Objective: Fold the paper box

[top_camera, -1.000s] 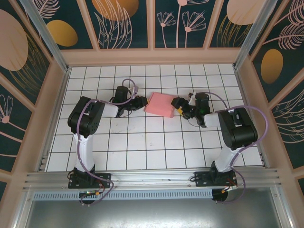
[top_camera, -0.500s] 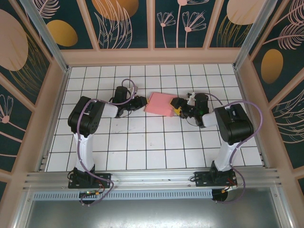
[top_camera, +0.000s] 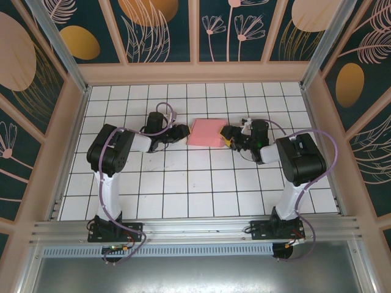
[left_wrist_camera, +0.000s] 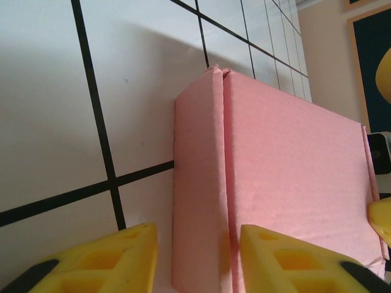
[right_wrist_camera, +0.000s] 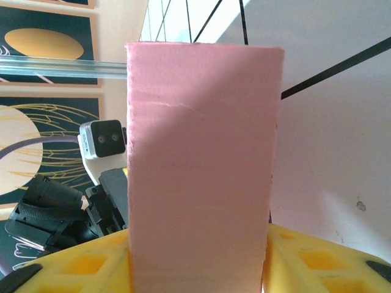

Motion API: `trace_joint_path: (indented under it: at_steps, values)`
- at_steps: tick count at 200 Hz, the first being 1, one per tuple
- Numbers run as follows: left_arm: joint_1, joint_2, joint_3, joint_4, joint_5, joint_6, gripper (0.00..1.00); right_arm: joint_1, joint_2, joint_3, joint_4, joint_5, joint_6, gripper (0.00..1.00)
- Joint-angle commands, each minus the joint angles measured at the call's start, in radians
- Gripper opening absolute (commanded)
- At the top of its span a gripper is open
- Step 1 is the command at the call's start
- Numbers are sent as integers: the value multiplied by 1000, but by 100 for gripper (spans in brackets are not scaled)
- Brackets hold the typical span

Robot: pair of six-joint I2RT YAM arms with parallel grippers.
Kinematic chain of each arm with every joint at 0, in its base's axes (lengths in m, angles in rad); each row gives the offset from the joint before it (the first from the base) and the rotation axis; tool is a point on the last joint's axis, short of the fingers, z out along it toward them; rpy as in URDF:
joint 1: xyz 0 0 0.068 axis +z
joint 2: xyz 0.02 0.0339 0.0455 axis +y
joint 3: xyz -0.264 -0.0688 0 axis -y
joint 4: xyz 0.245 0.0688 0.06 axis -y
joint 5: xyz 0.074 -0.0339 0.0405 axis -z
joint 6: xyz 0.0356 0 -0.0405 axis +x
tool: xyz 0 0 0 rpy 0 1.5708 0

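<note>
Pink and thin, the paper box (top_camera: 206, 132) lies at the table's (top_camera: 183, 183) far middle, the right gripper (top_camera: 228, 137) clamped on its right end and the left gripper (top_camera: 182, 132) apart astride its left edge, so a hard squeeze could buckle the card.

Yellow jaws flanking a pink thin-card paper box (right_wrist_camera: 201, 159).
The right gripper (right_wrist_camera: 199, 262) is pressing both box sides; a white, black-lined surface (right_wrist_camera: 342, 152) is spreading to the right; a white wrist camera (right_wrist_camera: 105, 139) is peeking out left.
</note>
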State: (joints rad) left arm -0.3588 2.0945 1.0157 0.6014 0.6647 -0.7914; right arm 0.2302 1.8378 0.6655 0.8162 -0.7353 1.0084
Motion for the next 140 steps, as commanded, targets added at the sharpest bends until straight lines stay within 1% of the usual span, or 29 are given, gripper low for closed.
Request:
trace_joint_path:
  at_steps: [1,13,30,35,62,78,88,101,118,123,140]
  values:
    - [6,-58,-30,1,-44,29,42,-9,-5,9,37,-23,9,49]
    - [6,-82,-37,-13,-70,54,43,-11,-10,8,39,-24,10,48]
    - [6,-114,-37,-13,-105,87,48,-14,-20,6,36,-25,10,47]
    - [6,-124,-64,-11,-113,96,50,-14,-24,6,35,-26,10,46]
    - [5,-191,-93,6,-178,171,61,-22,-45,-3,32,-28,11,44]
    - [6,-240,-119,31,-217,233,70,-29,-60,-5,31,-35,15,44]
    - [6,-274,-146,71,-236,276,72,-33,-70,-7,25,-36,13,44]
    - [3,-321,-187,126,-248,363,74,-40,-85,-12,21,-39,14,44]
    - [-14,-375,-238,178,-263,526,78,-51,-106,-17,13,-45,14,44]
    - [-25,-417,-259,202,-283,577,79,-53,-112,-19,11,-47,15,44]
    - [-84,-483,-314,245,-398,775,82,-65,-138,-26,2,-54,16,44]
